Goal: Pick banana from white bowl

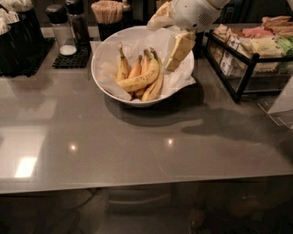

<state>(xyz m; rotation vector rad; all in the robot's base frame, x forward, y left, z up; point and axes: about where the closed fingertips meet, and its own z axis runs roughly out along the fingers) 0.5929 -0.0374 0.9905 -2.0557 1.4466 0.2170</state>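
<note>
The white bowl (101, 87) stands at the back middle of the grey table, lined with crumpled white paper. Several bananas lie in it. The long curved yellow banana (142, 79) with brown specks lies across the top of the others, its stem end up at the right. More orange, straighter bananas (134, 69) lie beside and under it. My gripper (160, 48) hangs from the white arm over the bowl's right side, above and to the right of the banana, not touching it. It is open and empty, with one cream finger (179, 49) pointing down into the bowl.
A black wire rack (238, 68) of packets stands to the right of the bowl. A shaker (62, 29), a cup of wooden sticks (107, 13) and black containers (18, 41) stand at the back left. The table's front edge (146, 183) runs across the view.
</note>
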